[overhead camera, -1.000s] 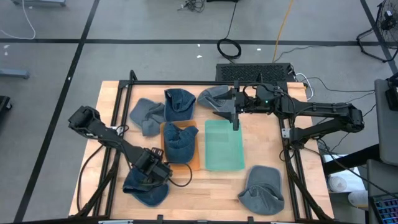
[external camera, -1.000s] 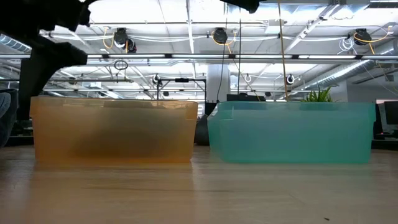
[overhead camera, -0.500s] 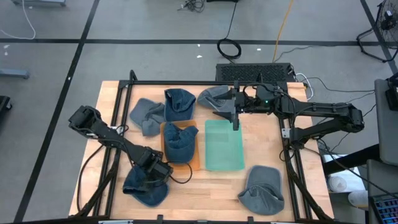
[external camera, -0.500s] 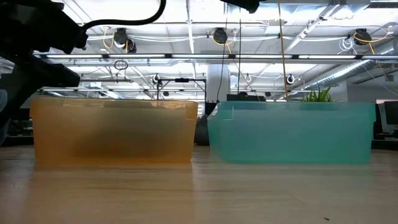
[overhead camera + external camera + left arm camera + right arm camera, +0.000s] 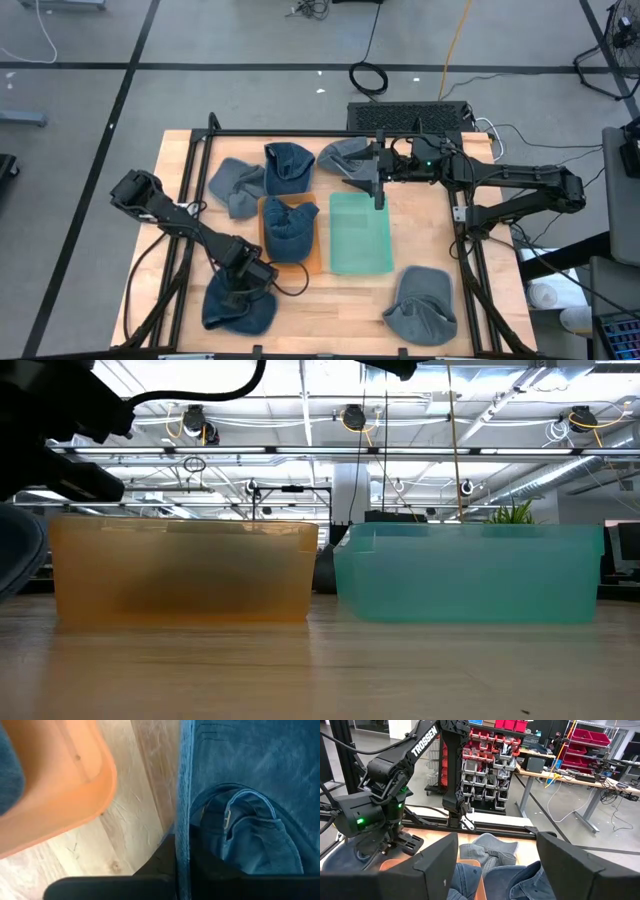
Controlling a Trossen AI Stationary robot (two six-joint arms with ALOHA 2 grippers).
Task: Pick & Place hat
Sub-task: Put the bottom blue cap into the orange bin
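With my left gripper [image 5: 243,290] pinched on the blue denim hat [image 5: 238,308] beneath it, I judged a straight lift toward the orange bin [image 5: 312,262] alongside would work best.

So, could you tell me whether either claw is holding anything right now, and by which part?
The left claw is shut on the blue hat, gripping a fold of fabric at its edge. The right claw, open above the bins, holds nothing.
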